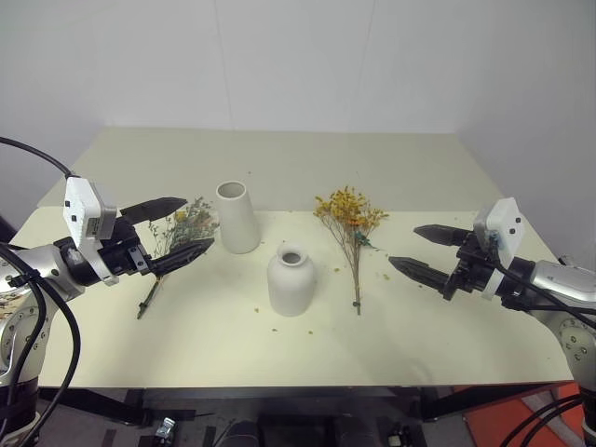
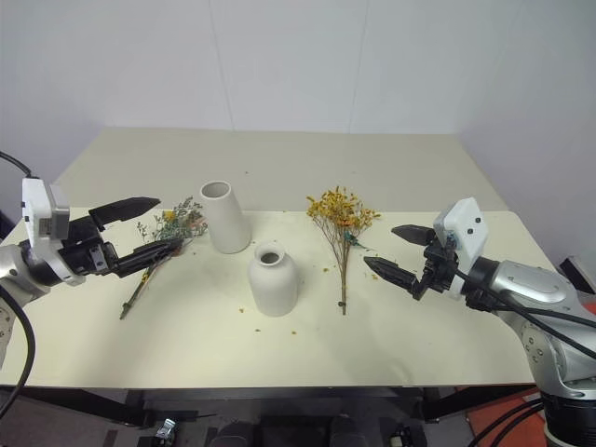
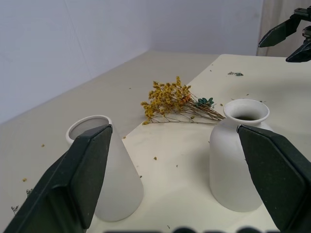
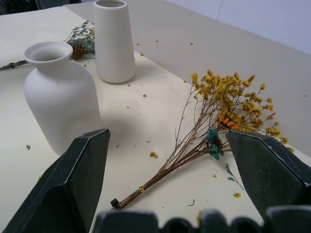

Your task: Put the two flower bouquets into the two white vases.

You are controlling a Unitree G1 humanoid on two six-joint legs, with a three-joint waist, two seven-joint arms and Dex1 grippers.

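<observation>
A tall tapered white vase (image 1: 237,216) and a squat narrow-necked white vase (image 1: 291,279) stand upright mid-table. A bushy yellow-orange bouquet (image 1: 350,220) lies flat to their right, its stems pointing toward the table's front edge. The grey-green bouquet (image 1: 182,226) with a pinecone lies left of the tall vase. My left gripper (image 1: 182,226) hovers open over the grey-green bunch, holding nothing. On the other side my right gripper (image 1: 415,250) hangs open and empty, right of the yellow bouquet's stems.
The cream table (image 1: 447,317) is scattered with small dried petal crumbs around the vases. White walls close off the back. An orange object (image 1: 517,421) sits on the floor below the table's front right corner.
</observation>
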